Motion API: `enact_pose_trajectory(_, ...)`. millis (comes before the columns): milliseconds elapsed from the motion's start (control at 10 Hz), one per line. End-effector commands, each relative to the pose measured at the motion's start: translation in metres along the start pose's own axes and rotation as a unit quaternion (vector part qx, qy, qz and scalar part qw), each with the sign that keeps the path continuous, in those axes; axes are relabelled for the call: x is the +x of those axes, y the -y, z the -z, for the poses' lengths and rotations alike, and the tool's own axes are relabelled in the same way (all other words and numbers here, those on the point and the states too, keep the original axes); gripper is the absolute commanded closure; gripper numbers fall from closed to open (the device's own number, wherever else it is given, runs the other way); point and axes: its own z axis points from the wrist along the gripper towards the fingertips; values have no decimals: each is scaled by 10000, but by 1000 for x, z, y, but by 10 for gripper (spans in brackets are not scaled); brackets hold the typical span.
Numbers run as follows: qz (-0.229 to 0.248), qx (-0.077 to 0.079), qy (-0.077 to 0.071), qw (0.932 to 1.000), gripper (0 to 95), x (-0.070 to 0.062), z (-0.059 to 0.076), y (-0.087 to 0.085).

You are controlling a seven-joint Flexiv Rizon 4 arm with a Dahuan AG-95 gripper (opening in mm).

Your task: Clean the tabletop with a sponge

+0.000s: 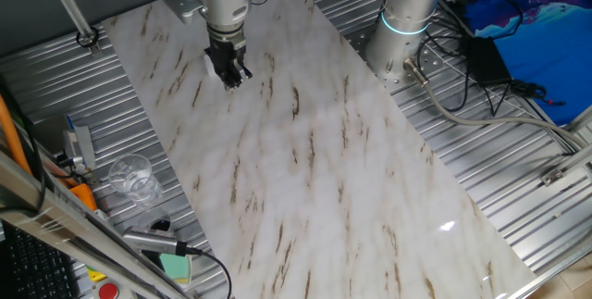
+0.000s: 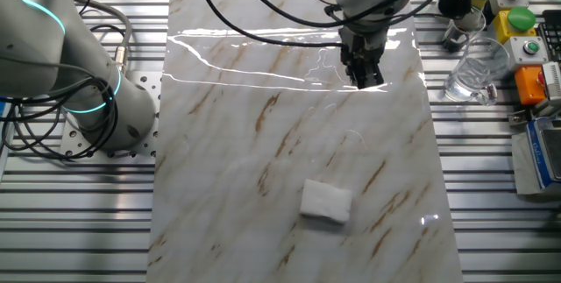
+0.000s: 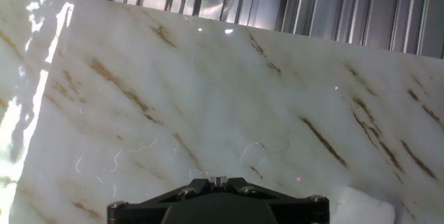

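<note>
Pincer (image 2: 363,74) hangs well above the surface (image 2: 289,152), near one end of the slab, close to the long edge on the glass's (image 2: 473,73) side. Fingers look close together, nothing between them, so the pincer is closed. In the hand view the closed fingertips show, meeting at the middle of the bottom edge.

Sponge (image 2: 326,201) lies flat on the surface, well apart from the pincer, toward the same end and roughly mid-width. In the hand view a white corner of it peeks in at bottom right (image 3: 365,207). Partly seen in the one fixed view: a white edge shows behind the pincer.

Faint wet streaks or smears sit on the marble between pincer and sponge, probably what needs wiping.

Judgement: the sponge isn't picked up yet; the arm needs to travel along the slab to it and grasp from above.
</note>
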Motion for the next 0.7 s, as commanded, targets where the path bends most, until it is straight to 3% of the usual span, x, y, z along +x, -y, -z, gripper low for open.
enact_pose_trajectory(100,-104,-41,-43,9999,950,-1,0,-1)
enact_pose_trajectory(700,336,-89,-191,9992,950,-1,0,-1)
